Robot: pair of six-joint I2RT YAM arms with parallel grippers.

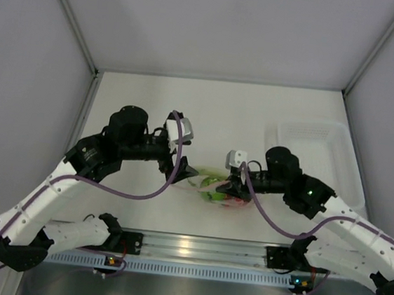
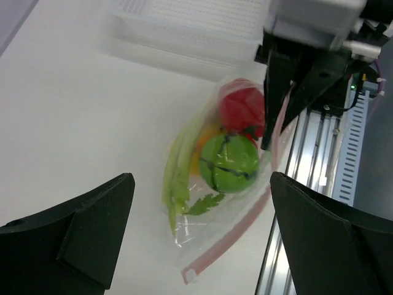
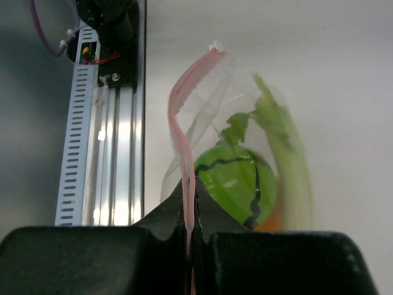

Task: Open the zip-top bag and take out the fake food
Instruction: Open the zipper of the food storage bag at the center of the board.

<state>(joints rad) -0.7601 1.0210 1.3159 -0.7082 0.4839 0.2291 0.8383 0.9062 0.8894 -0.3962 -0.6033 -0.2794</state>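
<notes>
The clear zip-top bag lies near the table's front edge, its pink zip strip curling loose toward me. Inside it the fake food shows: a green ball, a red piece, a pale green stalk and a bit of orange. My right gripper is shut on the zip strip, pinching it between the fingertips. In the left wrist view that gripper stands at the bag's far right side. My left gripper hangs open just left of the bag, with the bag's loose end lying between its wide fingers, untouched.
A translucent white tray sits at the back right, also seen as the tray beyond the bag. The metal rail with both arm bases runs along the near edge, close to the bag. Grey walls enclose the table.
</notes>
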